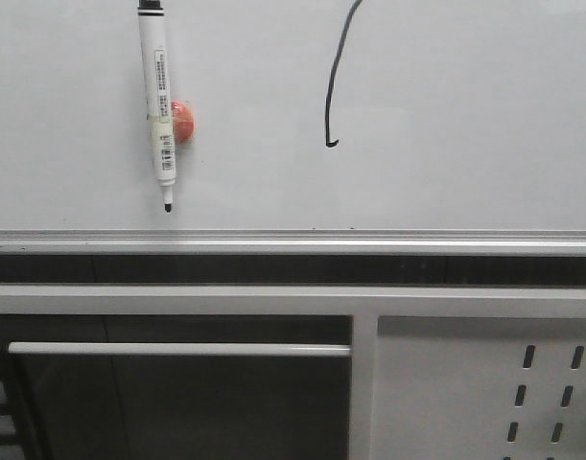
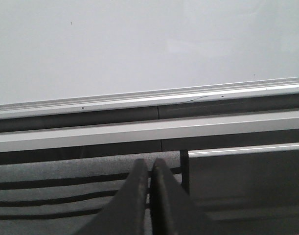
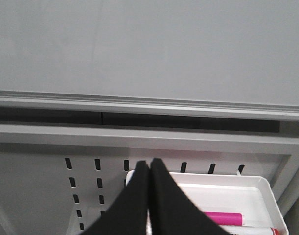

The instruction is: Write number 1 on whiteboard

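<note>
The whiteboard [image 1: 446, 105] fills the upper part of the front view, above its silver bottom rail [image 1: 293, 236]. On it is the number 1 [image 1: 331, 91], a thin black curved stroke with a small hook at its lower end. A white marker [image 1: 159, 96] hangs tip-down against the board beside an orange-red magnet [image 1: 184, 123]. Neither gripper shows in the front view. My left gripper [image 2: 149, 162] is shut and empty, below the board rail [image 2: 149, 98]. My right gripper [image 3: 149, 161] is shut and empty too, low in front of the slotted panel [image 3: 56, 176].
A white tray [image 3: 266, 196] hangs on the slotted white panel [image 1: 484, 393], holding a pink marker [image 3: 222, 218] and a red-capped marker [image 3: 266, 230]. A white horizontal bar [image 1: 177, 349] and a dark frame lie below the board at the left.
</note>
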